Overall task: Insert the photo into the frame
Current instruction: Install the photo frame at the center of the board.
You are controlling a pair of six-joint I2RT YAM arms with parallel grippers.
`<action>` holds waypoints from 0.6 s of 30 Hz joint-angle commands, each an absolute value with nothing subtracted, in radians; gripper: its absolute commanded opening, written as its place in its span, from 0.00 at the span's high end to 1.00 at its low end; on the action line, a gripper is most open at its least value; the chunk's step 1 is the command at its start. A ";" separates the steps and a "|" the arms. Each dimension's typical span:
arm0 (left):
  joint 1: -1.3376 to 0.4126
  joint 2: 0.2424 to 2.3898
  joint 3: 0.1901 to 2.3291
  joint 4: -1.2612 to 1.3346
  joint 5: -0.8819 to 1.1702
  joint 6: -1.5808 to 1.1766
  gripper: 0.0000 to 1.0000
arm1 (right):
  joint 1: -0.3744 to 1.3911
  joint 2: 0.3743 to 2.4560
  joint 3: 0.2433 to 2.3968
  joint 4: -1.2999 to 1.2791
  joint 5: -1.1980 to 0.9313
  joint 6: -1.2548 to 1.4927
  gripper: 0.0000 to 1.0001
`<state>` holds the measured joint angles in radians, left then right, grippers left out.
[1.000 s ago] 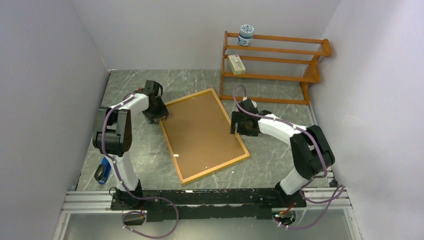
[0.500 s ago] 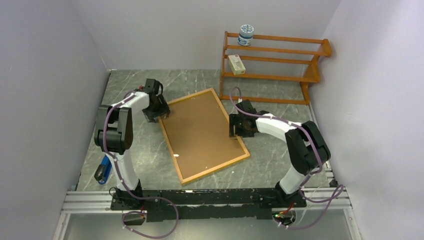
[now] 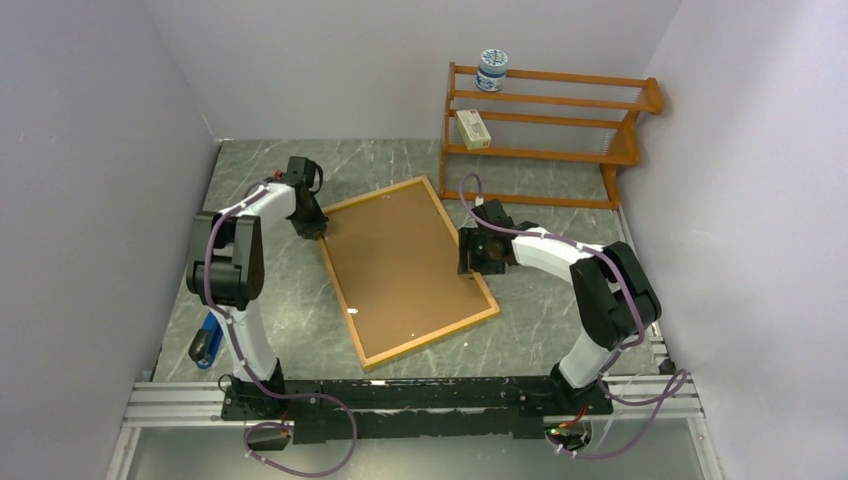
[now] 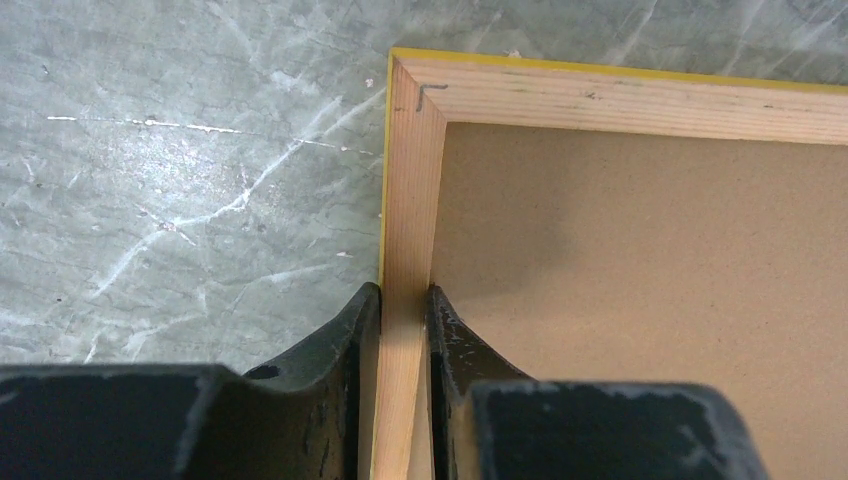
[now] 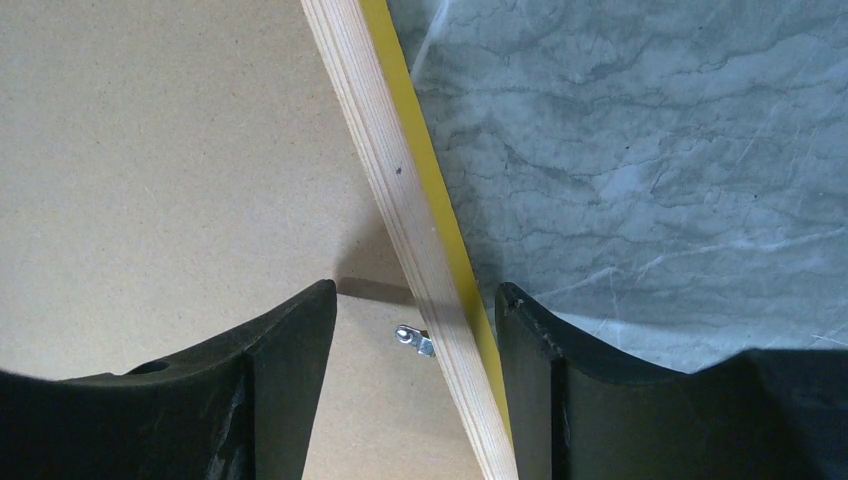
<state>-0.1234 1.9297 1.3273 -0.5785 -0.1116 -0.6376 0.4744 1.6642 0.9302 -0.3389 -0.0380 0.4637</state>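
We see the left gripper (image 4: 403, 300) clamped on the thin yellow-edged light-wood picture frame (image 4: 620, 95). Right gripper (image 5: 415, 310) straddles its opposite rail, jaws apart.

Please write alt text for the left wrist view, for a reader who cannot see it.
The left gripper pinches the light wood rail of the frame between its two black fingers, near a corner. The frame lies back up on a grey marbled table, with a brown backing board inside it.

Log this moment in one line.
left pincer: shut on frame rail | right pincer: open, straddling opposite rail | frame: back up, board inside
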 commanded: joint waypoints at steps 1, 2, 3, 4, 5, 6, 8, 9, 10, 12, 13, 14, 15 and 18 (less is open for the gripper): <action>-0.135 1.960 1.267 -0.575 -0.109 -0.604 0.79 | 0.474 1.655 0.921 -0.367 -0.017 0.473 0.37; -0.135 1.955 1.262 -0.564 -0.092 -0.596 0.79 | 0.474 1.646 0.928 -0.368 -0.010 0.473 0.37; -0.135 1.950 1.257 -0.555 -0.076 -0.588 0.79 | 0.474 1.640 0.937 -0.371 -0.003 0.477 0.37; -0.135 1.945 1.254 -0.545 -0.059 -0.579 0.79 | 0.474 1.633 0.950 -0.376 0.026 0.481 0.36; -0.135 1.939 1.251 -0.534 -0.040 -0.566 0.78 | 0.473 1.629 0.961 -0.378 0.039 0.485 0.36; -0.135 1.933 1.250 -0.526 -0.024 -0.556 0.78 | 0.473 1.625 0.975 -0.381 0.053 0.490 0.36; -0.133 1.919 1.247 -0.512 0.007 -0.530 0.76 | 0.471 1.626 0.999 -0.387 0.077 0.506 0.34; -0.133 1.913 1.248 -0.511 0.018 -0.515 0.76 | 0.469 1.628 1.014 -0.390 0.091 0.519 0.34; -0.133 1.906 1.250 -0.511 0.027 -0.498 0.75 | 0.467 1.631 1.022 -0.393 0.102 0.530 0.33; -0.132 1.890 1.251 -0.521 0.011 -0.472 0.75 | 0.456 1.634 1.037 -0.391 0.123 0.553 0.32; -0.131 1.879 1.250 -0.524 0.003 -0.460 0.74 | 0.453 1.636 1.041 -0.387 0.134 0.562 0.32; -0.130 1.870 1.248 -0.526 0.002 -0.443 0.74 | 0.450 1.640 1.045 -0.383 0.137 0.566 0.31; -0.129 1.860 1.247 -0.530 0.002 -0.432 0.73 | 0.448 1.646 1.052 -0.380 0.137 0.569 0.31; -0.126 1.839 1.260 -0.551 -0.049 -0.410 0.69 | 0.445 1.663 1.077 -0.384 0.125 0.568 0.30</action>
<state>-0.1154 1.8885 1.2697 -0.5007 -0.0624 -0.4816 0.4530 1.6608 1.0210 -0.3870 0.0963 0.5426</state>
